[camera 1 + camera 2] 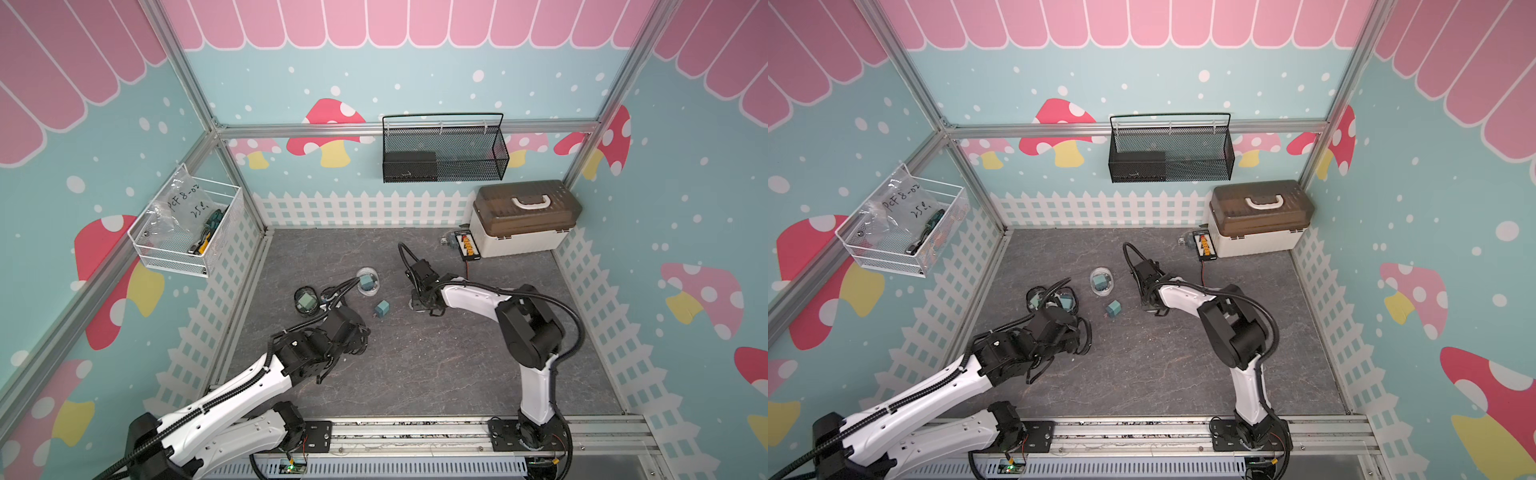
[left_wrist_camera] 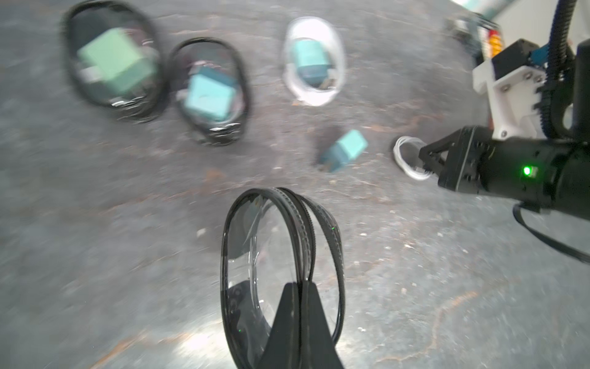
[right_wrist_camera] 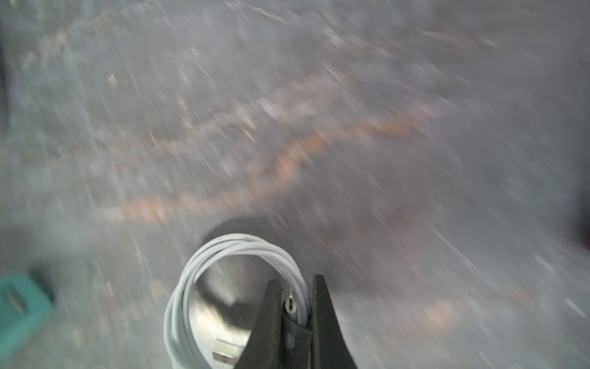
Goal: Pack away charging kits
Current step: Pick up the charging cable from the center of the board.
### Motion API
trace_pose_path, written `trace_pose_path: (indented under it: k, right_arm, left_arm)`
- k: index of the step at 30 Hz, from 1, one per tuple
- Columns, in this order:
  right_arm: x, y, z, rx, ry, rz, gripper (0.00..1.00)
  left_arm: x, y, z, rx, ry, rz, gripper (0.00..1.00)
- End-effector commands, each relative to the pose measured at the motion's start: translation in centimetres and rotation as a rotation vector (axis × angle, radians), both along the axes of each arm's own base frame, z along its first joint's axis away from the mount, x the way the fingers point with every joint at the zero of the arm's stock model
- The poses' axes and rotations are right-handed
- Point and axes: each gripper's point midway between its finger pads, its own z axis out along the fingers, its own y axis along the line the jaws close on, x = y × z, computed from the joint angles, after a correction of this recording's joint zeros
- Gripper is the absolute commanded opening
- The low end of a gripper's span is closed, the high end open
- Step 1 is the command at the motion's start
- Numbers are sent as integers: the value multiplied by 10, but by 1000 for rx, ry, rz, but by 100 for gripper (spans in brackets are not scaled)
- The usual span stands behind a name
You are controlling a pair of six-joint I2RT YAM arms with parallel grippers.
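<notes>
While the left tool (image 2: 300, 286) stands clenched on the rim of an empty black-rimmed oval pouch with a clear window (image 2: 255, 265), holding it on edge nearest the robot over the grey stone-patterned desk (image 2: 447, 287), the fourth kit looks to be the one in hand. Just beyond that pouch a loose teal cube wall charger (image 1: 381, 309) lies alone on the desk, touching nothing. Beside it the right tool (image 3: 295, 281) is pinched tight on a coiled white cable (image 3: 188, 287), gripping one side of the loop low over the desk. Farther off lie a black-rimmed pouch holding a pale green cube (image 2: 111, 60), a second black-rimmed pouch holding a teal cube (image 2: 210, 92) and a white-rimmed oval pouch holding a teal cube (image 2: 314, 60); blur hides whether cables are inside them. By my reading, the next move calls for carrying the cable across to the held pouch, whose two rims stand only slightly apart, so its mouth must face the coil and the coil must enter flat; the loose charger would follow.
</notes>
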Motion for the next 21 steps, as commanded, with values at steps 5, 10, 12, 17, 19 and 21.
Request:
trace_pose_path:
  k: [5, 10, 12, 17, 19, 21]
  right_arm:
    - [-65, -26, 80, 273, -182, 50, 0]
    - [-102, -27, 99, 362, -230, 109, 0]
    - [-109, -25, 100, 383, -232, 110, 0]
    - [-113, -17, 95, 383, -220, 119, 0]
    - [-112, -15, 92, 372, -218, 115, 0]
    - [-109, -16, 91, 358, -222, 102, 0]
  left_arm:
    - [32, -112, 33, -60, -187, -233, 0]
    - [46, -161, 22, -77, -182, -319, 0]
    - [47, -175, 19, -95, -169, -357, 0]
    - [53, -193, 13, -91, -162, -390, 0]
    - [54, -197, 9, -88, -154, -397, 0]
    - [55, -201, 6, -92, -141, -403, 0]
